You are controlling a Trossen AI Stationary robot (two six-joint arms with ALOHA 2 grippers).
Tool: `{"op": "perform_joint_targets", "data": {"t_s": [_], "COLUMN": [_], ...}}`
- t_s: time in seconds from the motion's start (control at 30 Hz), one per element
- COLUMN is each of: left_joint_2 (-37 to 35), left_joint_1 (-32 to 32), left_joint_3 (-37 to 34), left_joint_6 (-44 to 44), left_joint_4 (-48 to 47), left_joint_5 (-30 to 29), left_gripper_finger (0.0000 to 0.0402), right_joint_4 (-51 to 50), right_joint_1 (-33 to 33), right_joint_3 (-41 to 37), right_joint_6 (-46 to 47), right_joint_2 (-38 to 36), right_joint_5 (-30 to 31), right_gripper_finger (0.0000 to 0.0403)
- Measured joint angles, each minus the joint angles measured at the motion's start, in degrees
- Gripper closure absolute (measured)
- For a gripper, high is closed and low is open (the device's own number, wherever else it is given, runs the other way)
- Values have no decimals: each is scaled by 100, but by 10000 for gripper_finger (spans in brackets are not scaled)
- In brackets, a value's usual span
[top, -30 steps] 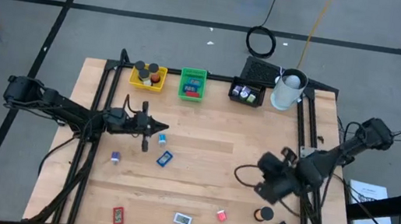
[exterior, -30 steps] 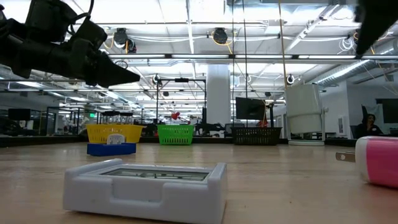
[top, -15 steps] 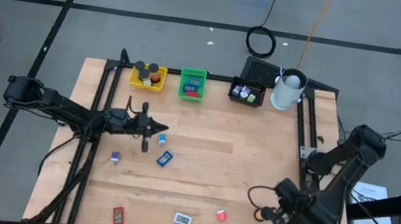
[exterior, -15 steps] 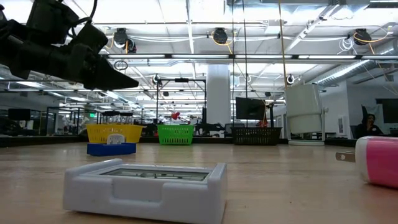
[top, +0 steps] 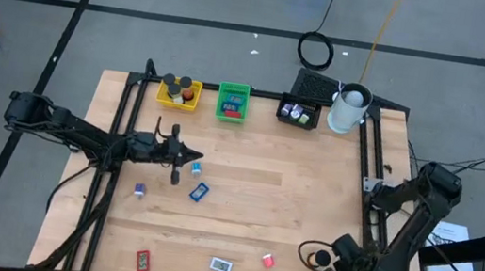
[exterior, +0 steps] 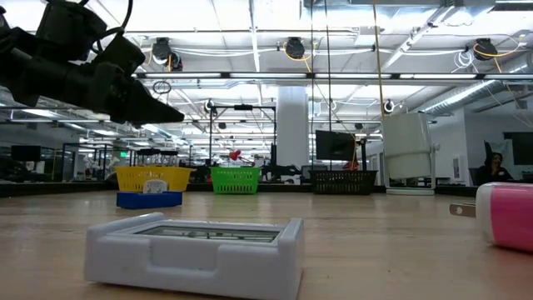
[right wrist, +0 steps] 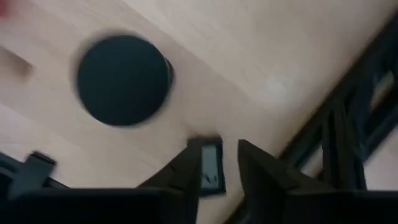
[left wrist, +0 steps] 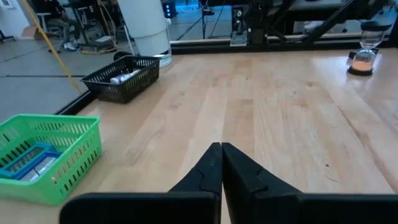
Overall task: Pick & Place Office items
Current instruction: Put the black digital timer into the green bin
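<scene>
My left gripper (top: 196, 156) (left wrist: 221, 152) hangs shut above the table's left-centre and holds nothing; the low view shows it raised (exterior: 171, 110). A small blue piece (top: 200, 190) and a purple bit (top: 139, 190) lie flat near it. My right gripper (top: 336, 268) is open at the near right corner. In its wrist view its fingers (right wrist: 186, 177) stand on either side of a small black flat piece (right wrist: 209, 171), with a black-capped sand timer (right wrist: 121, 79) (top: 322, 258) close by on the wood. The fingers are well above the piece and do not touch it.
A red piece (top: 142, 259), a white-and-teal piece (top: 220, 265) (exterior: 196, 250) and a pink piece (top: 269, 261) (exterior: 504, 215) lie along the near edge. A yellow tray (top: 179, 91), green tray (top: 233, 101), black tray (top: 299, 113) and white cup (top: 349, 110) line the far edge. Black frame rails (right wrist: 348, 118) run beside the right gripper.
My right arm has swung from the table's right-centre toward the near edge and the near right corner, coming down over the black-capped sand timer and the black flat piece.
</scene>
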Motion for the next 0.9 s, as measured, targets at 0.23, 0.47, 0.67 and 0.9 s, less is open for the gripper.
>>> {"op": "perform_joint_targets", "data": {"t_s": [0.23, 0.47, 0.67, 0.9], "left_joint_2": [0, 0, 0, 0], "left_joint_1": [0, 0, 0, 0], "left_joint_3": [-4, -4, -4, -4], "left_joint_6": [-39, -37, -33, -32], "left_joint_4": [-140, -140, -147, -167], "left_joint_5": [-4, -6, -8, -12], "left_gripper_finger": [385, 391, 377, 376], "right_joint_4": [187, 413, 1012, 1959], "right_joint_1": [461, 759, 509, 342], "right_joint_3": [-2, -140, -740, -1332], "right_joint_6": [602, 997, 431, 97], "right_joint_2": [308, 365, 373, 369], "right_joint_5": [-196, -3, -40, -366], "right_gripper_finger": [225, 181, 178, 175]}}
